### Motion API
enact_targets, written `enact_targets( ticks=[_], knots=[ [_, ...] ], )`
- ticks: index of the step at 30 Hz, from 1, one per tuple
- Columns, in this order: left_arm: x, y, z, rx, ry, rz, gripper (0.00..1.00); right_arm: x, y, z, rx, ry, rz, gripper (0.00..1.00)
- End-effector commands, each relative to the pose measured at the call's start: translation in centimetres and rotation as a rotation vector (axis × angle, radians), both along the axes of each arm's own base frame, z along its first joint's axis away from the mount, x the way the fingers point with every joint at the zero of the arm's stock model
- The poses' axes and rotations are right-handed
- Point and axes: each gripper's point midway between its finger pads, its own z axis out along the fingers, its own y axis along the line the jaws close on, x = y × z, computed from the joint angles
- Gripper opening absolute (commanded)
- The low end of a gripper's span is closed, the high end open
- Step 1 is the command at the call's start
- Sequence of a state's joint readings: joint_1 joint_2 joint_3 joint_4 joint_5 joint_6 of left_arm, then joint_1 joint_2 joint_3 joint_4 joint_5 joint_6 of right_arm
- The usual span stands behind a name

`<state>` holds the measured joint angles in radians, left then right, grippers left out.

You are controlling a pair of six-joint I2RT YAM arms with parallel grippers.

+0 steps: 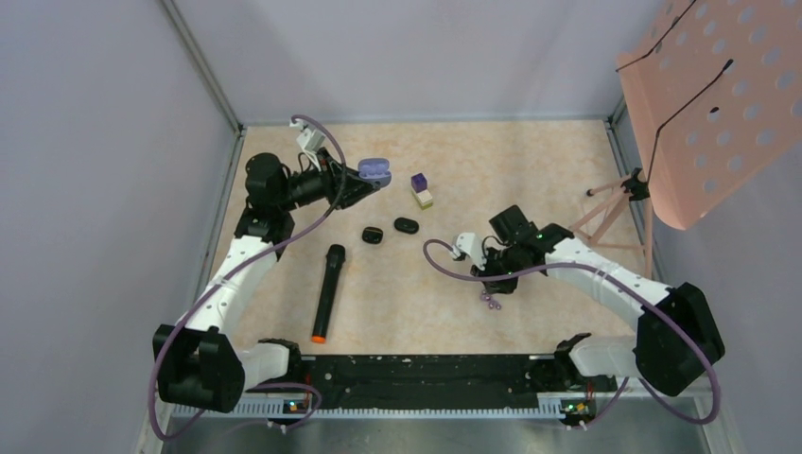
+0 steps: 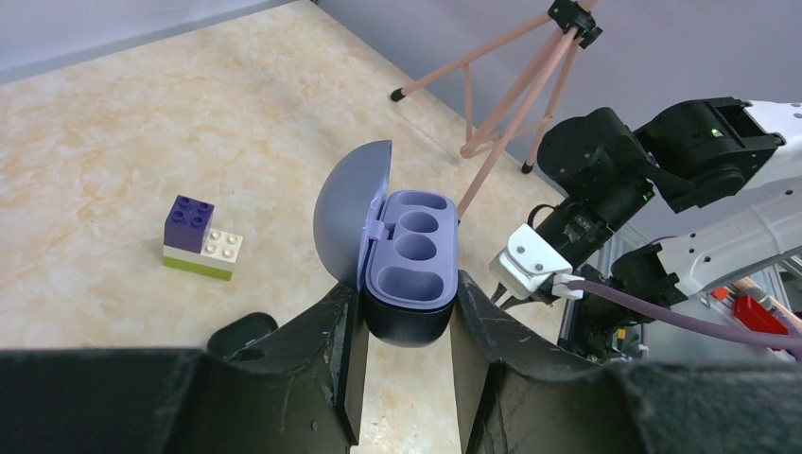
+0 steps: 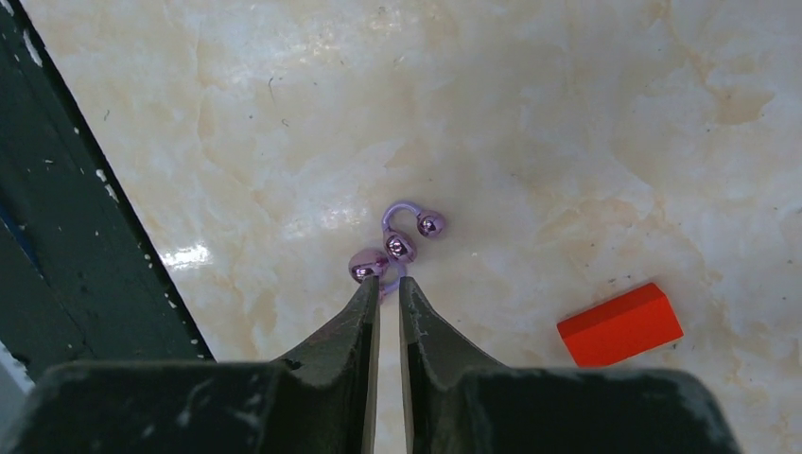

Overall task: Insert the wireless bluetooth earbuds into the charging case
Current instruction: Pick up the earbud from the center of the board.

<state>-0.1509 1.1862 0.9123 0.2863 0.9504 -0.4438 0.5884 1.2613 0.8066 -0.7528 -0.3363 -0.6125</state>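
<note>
The purple charging case hangs above the table with its lid open and its wells empty. My left gripper is shut on the case's dark lower half; from above the case shows at the back left. The wireless bluetooth earbuds lie on the table as two tiny purple C-shaped clips with shiny ball ends, touching each other. My right gripper is down at them, nearly shut just above the nearer earbud. From above they are a small dark cluster under the right gripper.
Two black oval pods and a black microphone with an orange end lie mid-table. Stacked toy bricks stand behind them. A red block lies right of the earbuds. A pink music stand rises at the back right.
</note>
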Motion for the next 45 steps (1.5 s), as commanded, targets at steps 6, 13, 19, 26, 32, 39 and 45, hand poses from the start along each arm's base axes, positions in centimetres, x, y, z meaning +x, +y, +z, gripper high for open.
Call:
enact_targets(
  ticks=[6,13,19,26,32,39,45],
  knots=[
    [-0.3,0.2,2.1,0.004,-0.074,-0.009,0.0,-1.2,-1.3,-2.1,0.018,0.09,0.157,0.16],
    [-0.2,0.1,2.0,0.005,-0.073,-0.01,0.0,-1.3,-1.3,-3.5,0.009,0.128,0.19,0.18],
    [0.0,0.1,2.1,0.005,-0.07,-0.009,0.0,-1.0,-1.5,-4.0,-0.003,0.125,0.195,0.17],
    [-0.1,0.1,2.1,0.003,-0.066,-0.01,0.0,-0.5,-1.6,-3.4,0.015,0.12,0.182,0.17],
    [0.0,0.1,1.9,0.003,-0.06,-0.012,0.0,-0.4,-1.9,-3.0,0.021,0.126,0.184,0.17],
    [0.0,0.1,2.0,0.004,-0.063,-0.009,0.0,0.6,-1.5,-3.6,0.029,0.109,0.151,0.16],
    [0.2,0.1,1.9,0.005,-0.061,-0.004,0.0,1.0,-1.5,-4.2,0.022,0.093,0.144,0.15]
  ],
)
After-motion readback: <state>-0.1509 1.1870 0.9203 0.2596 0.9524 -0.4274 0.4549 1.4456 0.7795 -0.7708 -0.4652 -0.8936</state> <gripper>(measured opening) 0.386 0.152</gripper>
